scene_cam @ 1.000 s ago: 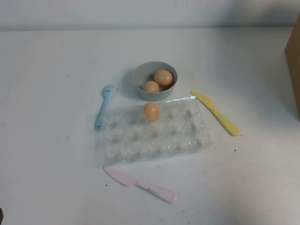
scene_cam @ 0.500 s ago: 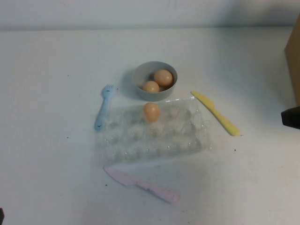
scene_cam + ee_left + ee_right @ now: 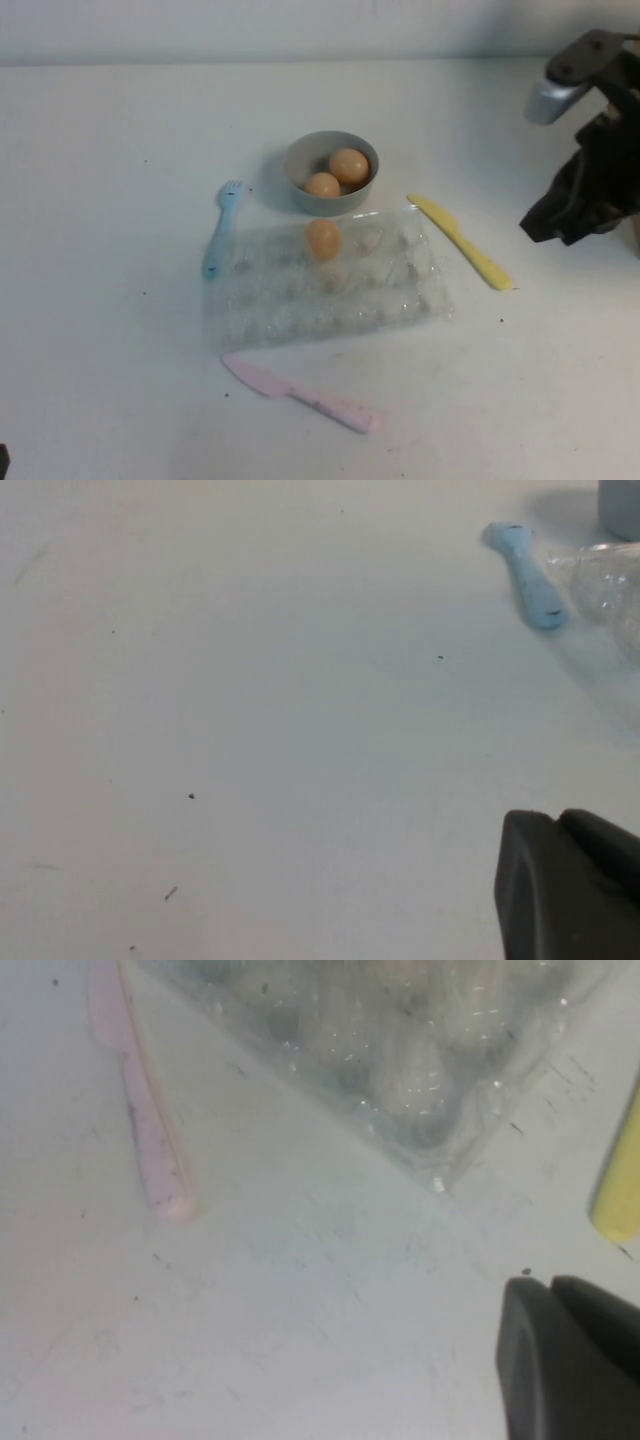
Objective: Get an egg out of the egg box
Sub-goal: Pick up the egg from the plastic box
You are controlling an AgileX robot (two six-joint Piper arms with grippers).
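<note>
White table (image 3: pixel 120 350): egg box (image 3: pixel 330 285) lengthwise left-right; right claw (image 3: pixel 560 220), left claw (image 3: pixel 570 900).

The right arm reaches in over the far right part of the counter, its dark body with a silver-grey joint at the top raised above the surface near the right edge. The right hand (image 3: pixel 550 222) hangs at the arm's lower end, pointing down and inward toward the counter's middle, above the surface. The left hand (image 3: pixel 570 885) shows only as a dark edge in its own wrist view, low over bare counter near the near left corner.
</note>
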